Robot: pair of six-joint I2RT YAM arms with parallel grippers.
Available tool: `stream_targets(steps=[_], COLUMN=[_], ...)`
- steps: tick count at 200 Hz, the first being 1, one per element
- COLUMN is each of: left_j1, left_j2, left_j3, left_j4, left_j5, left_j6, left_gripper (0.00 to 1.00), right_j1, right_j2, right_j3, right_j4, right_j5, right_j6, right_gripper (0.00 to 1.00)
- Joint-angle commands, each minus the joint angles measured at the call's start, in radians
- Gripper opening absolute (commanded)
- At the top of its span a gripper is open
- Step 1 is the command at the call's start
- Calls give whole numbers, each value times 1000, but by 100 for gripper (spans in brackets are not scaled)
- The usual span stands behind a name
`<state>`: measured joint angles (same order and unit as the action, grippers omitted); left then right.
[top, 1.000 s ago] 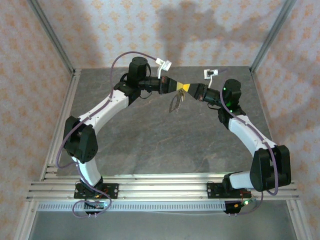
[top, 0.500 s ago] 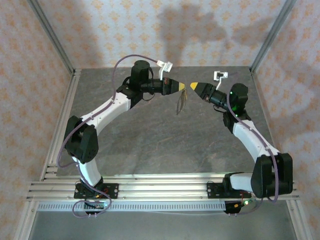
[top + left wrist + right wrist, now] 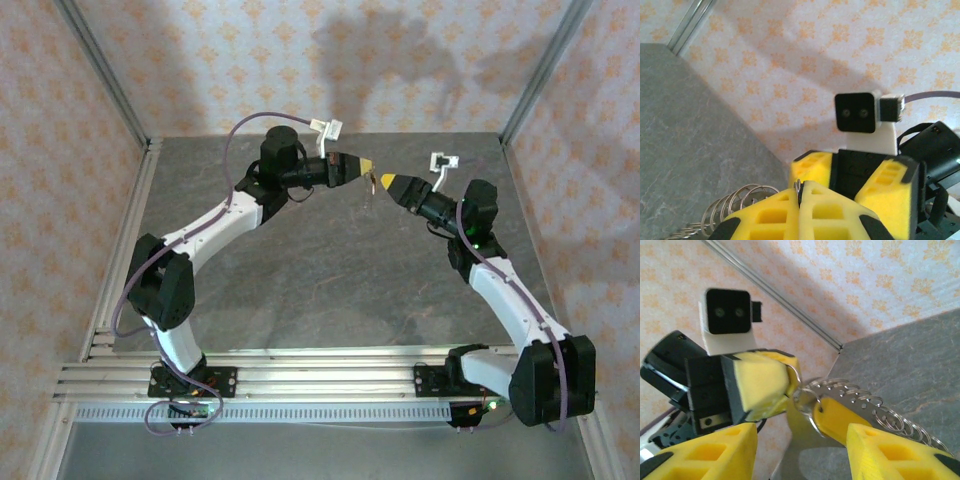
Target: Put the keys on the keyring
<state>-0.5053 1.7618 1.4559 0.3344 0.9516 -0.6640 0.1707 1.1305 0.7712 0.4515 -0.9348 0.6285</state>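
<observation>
My left gripper (image 3: 801, 186) is shut, pinching a thin metal ring of the keyring (image 3: 735, 202), whose wire loops trail off to its lower left. In the right wrist view the keyring (image 3: 880, 407) is a perforated strip carrying several rings, and a key (image 3: 840, 421) with an orange-yellow head hangs from the ring (image 3: 807, 401) beside the left gripper's fingers (image 3: 762, 382). My right gripper (image 3: 801, 434) is open, its fingers apart just below the key and not touching it. From above, the left gripper (image 3: 364, 164) and right gripper (image 3: 386, 181) face each other tip to tip above the table's far middle.
The grey stone-patterned table (image 3: 320, 270) is bounded by aluminium rails (image 3: 120, 250) on the left and near sides. Patterned walls (image 3: 200, 60) stand close behind and beside the raised grippers. The right wrist camera (image 3: 855, 112) faces the left one.
The right gripper has opened and drawn back to the right, away from the left gripper. The left gripper stays shut on the keyring and has shifted slightly up and right.
</observation>
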Motion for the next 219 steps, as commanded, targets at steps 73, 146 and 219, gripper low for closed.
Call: stream_targets(steps=[73,146,219], left_j1=[-26,-27,-26], left_j2=[-64,-66,-76], left_j3=[22,13,-30], left_j4=[86,97,179], left_j5=[-25,-52,-118], left_j6=[-26,-32,-64], left_gripper=[0,0,0], right_j1=[56,97,119], right_j2=[15,77,23], right_j3=[74,119,85], right_j4=[-114,-145,-152], right_j5=[60,36,21], right_j6=[-154,-186,-168], right_gripper=[51,18,0])
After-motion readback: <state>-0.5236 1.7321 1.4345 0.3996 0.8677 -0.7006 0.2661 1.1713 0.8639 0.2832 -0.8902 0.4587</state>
